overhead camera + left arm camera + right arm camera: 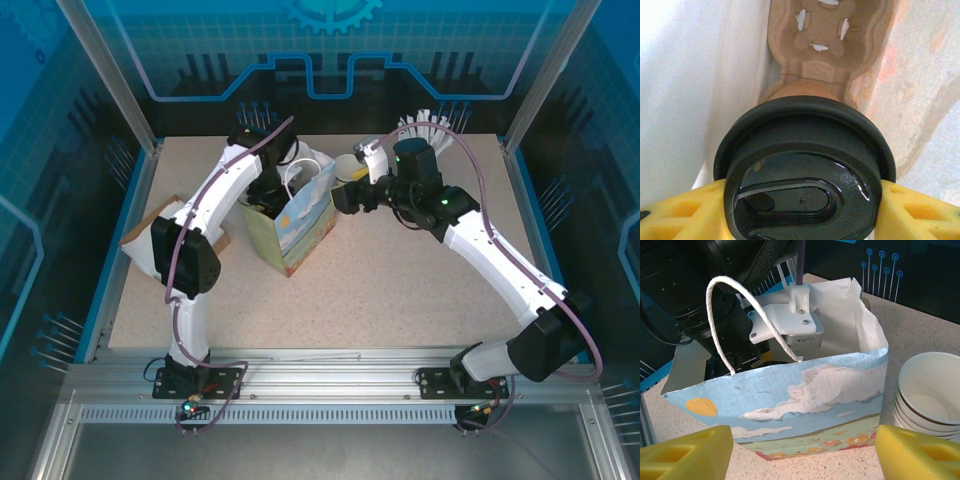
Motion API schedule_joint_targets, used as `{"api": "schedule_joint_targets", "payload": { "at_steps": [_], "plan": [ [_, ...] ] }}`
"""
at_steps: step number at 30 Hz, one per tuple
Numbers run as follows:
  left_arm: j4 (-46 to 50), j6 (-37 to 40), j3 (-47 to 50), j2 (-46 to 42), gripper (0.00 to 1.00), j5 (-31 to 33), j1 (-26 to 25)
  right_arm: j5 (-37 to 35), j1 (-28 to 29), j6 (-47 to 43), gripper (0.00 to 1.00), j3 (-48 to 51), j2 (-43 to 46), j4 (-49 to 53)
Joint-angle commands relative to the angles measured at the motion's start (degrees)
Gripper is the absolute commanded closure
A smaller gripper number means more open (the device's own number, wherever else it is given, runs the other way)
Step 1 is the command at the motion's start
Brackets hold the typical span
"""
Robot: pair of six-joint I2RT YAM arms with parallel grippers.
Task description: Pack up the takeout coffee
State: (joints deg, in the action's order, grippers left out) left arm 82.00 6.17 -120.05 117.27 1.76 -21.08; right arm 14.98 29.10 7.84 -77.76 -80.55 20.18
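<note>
Your left arm rises from its base at the worktop's near edge, folds at the elbow near the left edge and reaches toward the far edge, with the wrist tipped steeply down. Your left gripper points downward, its yellow fingers pressed against both sides of the takeout coffee. Your right arm bends near the right edge and stretches toward the far middle. Your right gripper faces roughly level, jaws spread wide.

Bright, even light — glare on the black lid, bag wall overexposed.
</note>
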Motion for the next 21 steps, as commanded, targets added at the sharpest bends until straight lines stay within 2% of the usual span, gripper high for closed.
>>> {"api": "schedule_joint_targets", "payload": {
  "at_steps": [1, 21],
  "plan": [
    [1.01, 0.59, 0.68, -2.44, 0.62, 0.93, -0.28, -0.81, 0.63, -0.85, 0.22, -1.55, 1.23, 1.82],
    [4.02, 0.24, -0.54, -3.63, 0.62, 1.25, -0.21, -2.19, 0.76, -2.58, 0.19, -2.33, 2.55, 4.99]
  ]
}}
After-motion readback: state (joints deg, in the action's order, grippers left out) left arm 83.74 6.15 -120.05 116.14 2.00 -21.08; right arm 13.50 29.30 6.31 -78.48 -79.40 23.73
